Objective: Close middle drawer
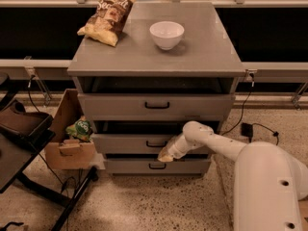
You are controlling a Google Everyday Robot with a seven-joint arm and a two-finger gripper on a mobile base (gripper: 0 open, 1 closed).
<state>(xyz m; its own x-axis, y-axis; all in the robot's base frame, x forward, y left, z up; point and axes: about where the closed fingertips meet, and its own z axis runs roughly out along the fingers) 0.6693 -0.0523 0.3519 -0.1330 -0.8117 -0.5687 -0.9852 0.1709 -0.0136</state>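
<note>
Looks like the push-in step. The middle drawer [124, 142] sticks out a little, and the hand [166, 155] is against its front's lower edge, with the black handle [156, 144] just up-left of it. No telling how far open the hand is, or whether it grips anything. Next move probably calls for a straight shove inward.

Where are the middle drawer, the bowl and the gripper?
middle drawer [121, 143], camera view, left part of its front.
bowl [166, 33], camera view, its inside.
gripper [166, 156], camera view, its tip, by the middle drawer's lower edge.
</note>
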